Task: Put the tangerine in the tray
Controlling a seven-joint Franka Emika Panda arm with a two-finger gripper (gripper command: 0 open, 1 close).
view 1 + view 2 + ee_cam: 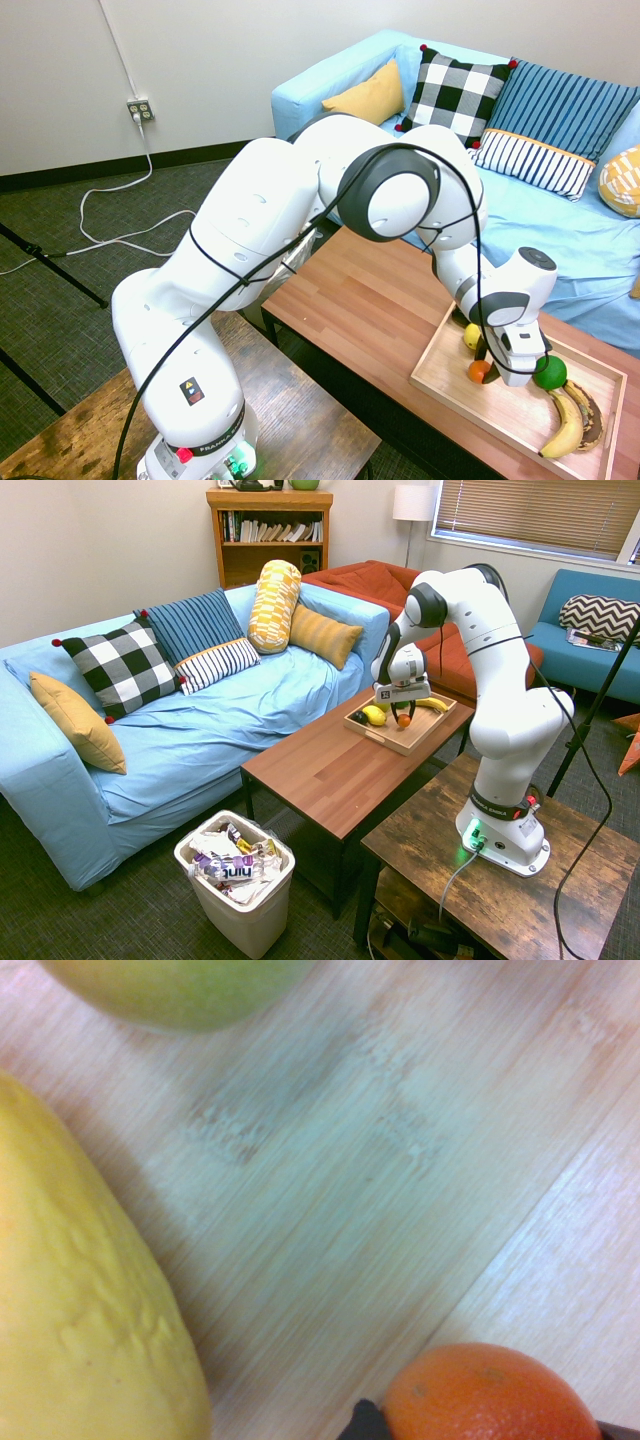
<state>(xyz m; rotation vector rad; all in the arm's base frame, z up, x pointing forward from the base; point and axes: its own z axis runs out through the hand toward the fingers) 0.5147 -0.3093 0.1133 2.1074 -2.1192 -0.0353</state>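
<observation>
The tangerine (481,371) is small and bright orange, low over the pale bottom of the light-wood tray (450,375) near its front left part. My gripper (484,364) points down into the tray and is shut on the fruit. From the other side, the tangerine (404,720) hangs under the gripper (402,715) above the tray (388,742). In the wrist view the tangerine (490,1395) sits very close over the tray bottom (380,1190).
In the tray lie a yellow lemon (471,336), a round green fruit (549,373) and two bananas (567,425), one of them browned. The tray rests on the right end of a reddish wood coffee table (370,300). A blue sofa (560,220) stands behind.
</observation>
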